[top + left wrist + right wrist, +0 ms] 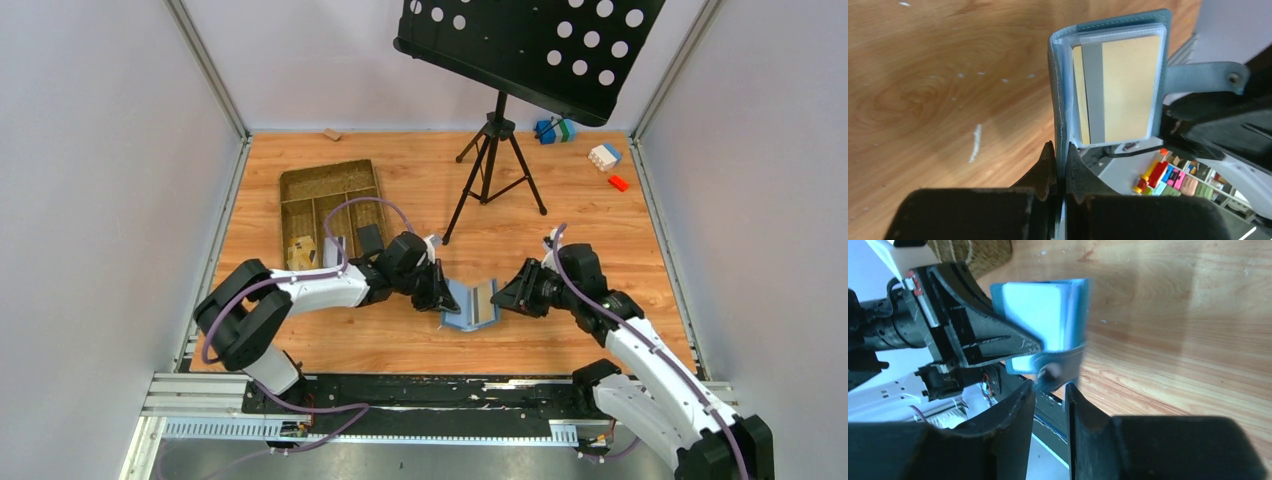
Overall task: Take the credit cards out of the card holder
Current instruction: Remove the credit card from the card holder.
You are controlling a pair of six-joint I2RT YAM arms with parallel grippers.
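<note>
The wooden worktop (560, 340) carries a black music stand (530, 45) toward its far edge and a brown compartmented tray (345, 185) by its left edge. Near the middle of the near edge, the card holder (472, 305) stands upright between the two grippers, folded open in a V. It is blue outside and paler blue inside. The left gripper (1060, 150) is clamped on one cover's edge. The right gripper (1048, 387) has its jaws a little apart – the holder's snap tab (1203, 77) sits just at their tips, contact unclear. Behind a clear sleeve lies a credit card (1123, 90), tan with a grey stripe.
</note>
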